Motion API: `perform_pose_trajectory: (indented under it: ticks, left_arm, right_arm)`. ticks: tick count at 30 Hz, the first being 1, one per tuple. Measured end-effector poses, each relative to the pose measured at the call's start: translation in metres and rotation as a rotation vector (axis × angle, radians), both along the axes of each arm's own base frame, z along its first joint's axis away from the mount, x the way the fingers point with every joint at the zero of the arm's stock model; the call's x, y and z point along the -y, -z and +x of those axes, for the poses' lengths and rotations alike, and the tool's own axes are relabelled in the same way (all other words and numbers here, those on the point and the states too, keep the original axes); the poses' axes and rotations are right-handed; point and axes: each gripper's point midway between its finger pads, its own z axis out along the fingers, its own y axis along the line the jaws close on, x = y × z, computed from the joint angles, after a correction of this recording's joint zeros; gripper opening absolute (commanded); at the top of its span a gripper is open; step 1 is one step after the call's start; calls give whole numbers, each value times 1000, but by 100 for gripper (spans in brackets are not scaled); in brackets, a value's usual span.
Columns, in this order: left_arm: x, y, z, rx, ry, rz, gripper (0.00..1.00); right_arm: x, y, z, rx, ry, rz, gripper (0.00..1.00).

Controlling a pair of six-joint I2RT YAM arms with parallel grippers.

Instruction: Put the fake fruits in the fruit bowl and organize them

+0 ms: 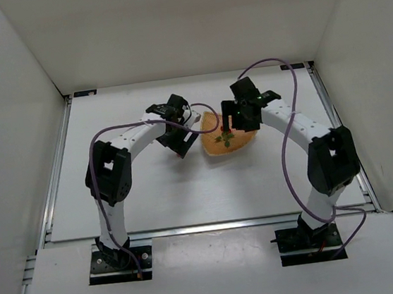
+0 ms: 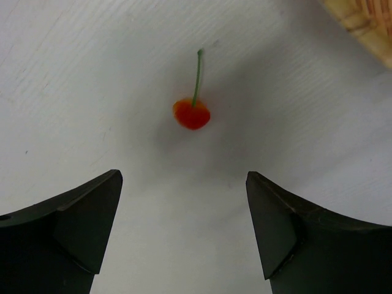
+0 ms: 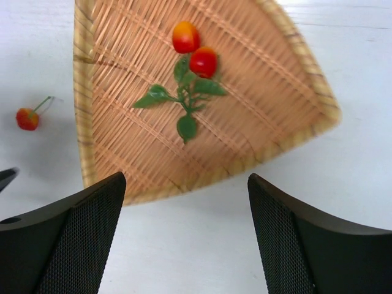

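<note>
Wicker bowl (image 3: pixel 263 104) with two cherries (image 3: pixel 195 50) in it, one loose cherry (image 2: pixel 192 114) on the table (image 2: pixel 61 73).
The two cherries are red and lie on the weave inside the bowl, with a sprig of green leaves (image 3: pixel 184 98) right beside them. The loose cherry, stem attached, lies just outside the bowl's rim, not touching it. The left gripper (image 2: pixel 184 177) hangs over the loose cherry, fingers spread wide, gripping nothing. The right gripper (image 3: pixel 185 179) hangs over the bowl's near edge, fingers spread wide, empty.
</note>
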Motion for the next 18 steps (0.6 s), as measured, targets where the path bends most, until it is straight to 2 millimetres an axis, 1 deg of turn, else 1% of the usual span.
perform_pose_trajectory:
  ticks: [1, 3, 4, 5, 6, 8, 12, 15, 17, 18]
  left_arm:
    - [3, 5, 2, -7, 4, -1, 87]
    - [9, 17, 4, -27, 8, 3, 84]
    - [11, 22, 5, -35, 10, 5, 83]
    - [12, 27, 6, -43, 10, 7, 78]
    - [13, 32, 6, -52, 9, 8, 78]
    - [16, 41, 8, -66, 8, 10, 74]
    - [18, 49, 11, -76, 7, 12, 66]
    - [19, 52, 12, -77, 7, 11, 61]
    - [21, 52, 14, -76, 7, 6, 55]
    - [22, 52, 15, -72, 5, 2, 55]
  right_arm:
    - [6, -8, -1, 17, 14, 6, 85]
    - [17, -24, -3, 55, 41, 21, 85]
    - [22, -31, -5, 71, 53, 27, 85]
    - [26, -37, -6, 86, 63, 31, 85]
    - [31, -44, -6, 103, 76, 36, 85]
    - [37, -54, -9, 128, 93, 43, 85]
    - [47, -65, -16, 155, 115, 51, 85]
    - [53, -69, -17, 167, 128, 55, 85]
    - [58, -71, -17, 169, 142, 53, 85]
    - [61, -71, -18, 170, 149, 52, 85]
